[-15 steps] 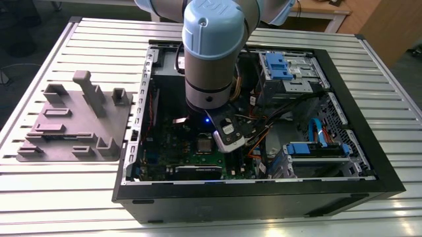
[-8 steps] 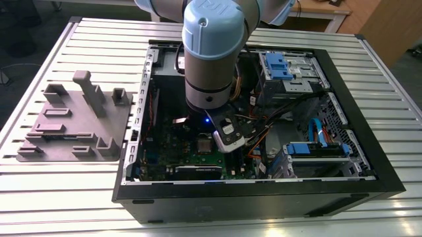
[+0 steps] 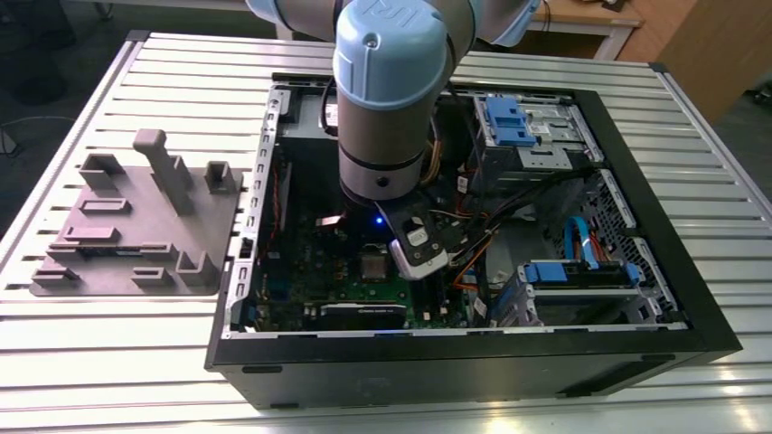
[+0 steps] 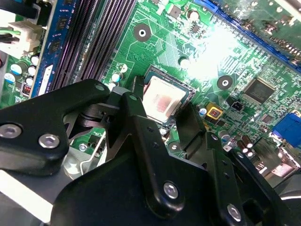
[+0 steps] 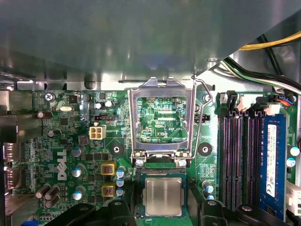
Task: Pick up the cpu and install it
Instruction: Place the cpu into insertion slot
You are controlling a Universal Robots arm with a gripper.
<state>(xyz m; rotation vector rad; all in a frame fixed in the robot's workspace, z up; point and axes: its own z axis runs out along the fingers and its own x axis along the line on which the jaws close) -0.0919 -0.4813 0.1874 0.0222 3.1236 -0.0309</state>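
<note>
The cpu (image 5: 162, 197), a small silvery square chip, lies in the dark socket of the green motherboard (image 5: 70, 150) and also shows in the second wrist view (image 4: 163, 101). My gripper (image 4: 162, 100) is down over the socket, one black finger (image 4: 135, 89) beside each of two opposite sides of the chip. The socket's metal load frame (image 5: 162, 120) stands flipped open beside the chip, its wire lever (image 5: 203, 108) raised. In the exterior view the gripper (image 3: 408, 264) is low inside the open computer case, above the board (image 3: 350, 280).
Memory slots (image 5: 240, 160) and a blue module (image 5: 273, 165) run beside the socket. Cables (image 3: 507, 212) and blue drive bays (image 3: 513, 122) crowd the case at the exterior view's right. A grey fixture tray (image 3: 139, 226) sits on the slatted table at that view's left.
</note>
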